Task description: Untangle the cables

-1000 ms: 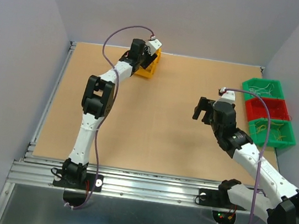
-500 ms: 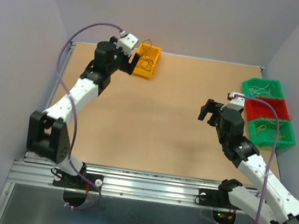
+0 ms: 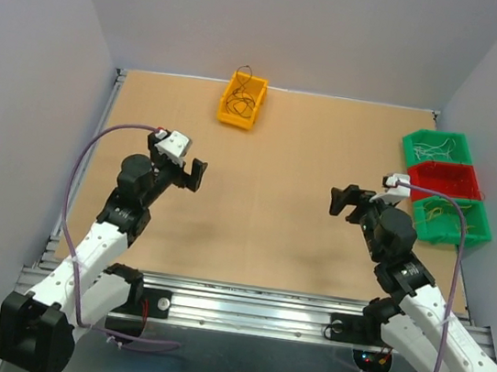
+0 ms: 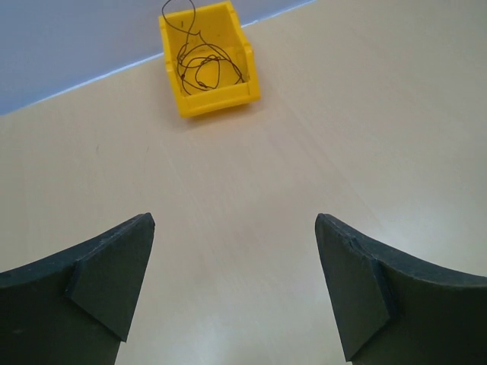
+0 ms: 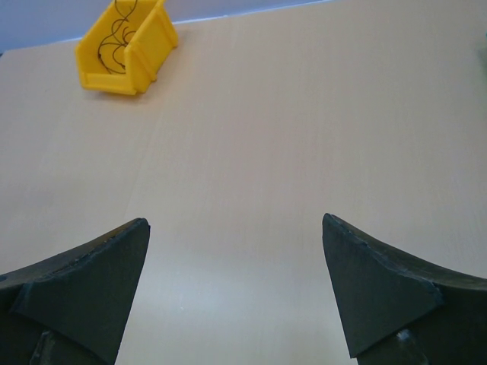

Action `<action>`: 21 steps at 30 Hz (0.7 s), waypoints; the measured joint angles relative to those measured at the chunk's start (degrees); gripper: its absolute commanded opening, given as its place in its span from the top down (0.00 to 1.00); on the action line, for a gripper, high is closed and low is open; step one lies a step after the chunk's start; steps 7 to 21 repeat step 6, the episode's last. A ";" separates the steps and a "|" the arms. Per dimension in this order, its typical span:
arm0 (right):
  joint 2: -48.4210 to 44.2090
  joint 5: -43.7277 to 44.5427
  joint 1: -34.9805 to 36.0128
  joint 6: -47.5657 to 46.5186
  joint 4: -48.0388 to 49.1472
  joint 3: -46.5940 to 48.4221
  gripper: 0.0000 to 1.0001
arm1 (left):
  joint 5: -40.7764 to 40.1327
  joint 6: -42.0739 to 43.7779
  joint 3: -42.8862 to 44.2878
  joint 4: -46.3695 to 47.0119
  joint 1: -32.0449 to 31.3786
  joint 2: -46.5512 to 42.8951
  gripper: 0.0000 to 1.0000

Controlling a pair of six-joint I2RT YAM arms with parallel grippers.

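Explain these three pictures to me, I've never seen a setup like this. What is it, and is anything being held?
These are two robot arms bolted to the near edge of a table. The wide picture looks down from above and behind them. The other two come from a camera on each wrist, so the dark wedges at the bottom are that pincer's own fingers. At the far edge sits a yellow bin with thin dark wires tangled inside. At the right, two green bins beside a red one hold pale wires. The left pincer and right pincer are both open, holding nothing.
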 measured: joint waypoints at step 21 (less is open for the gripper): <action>3.28 -0.04 0.00 -0.15 1.57 -0.79 0.00 | -0.70 0.00 -4.57 3.89 0.00 -4.39 0.01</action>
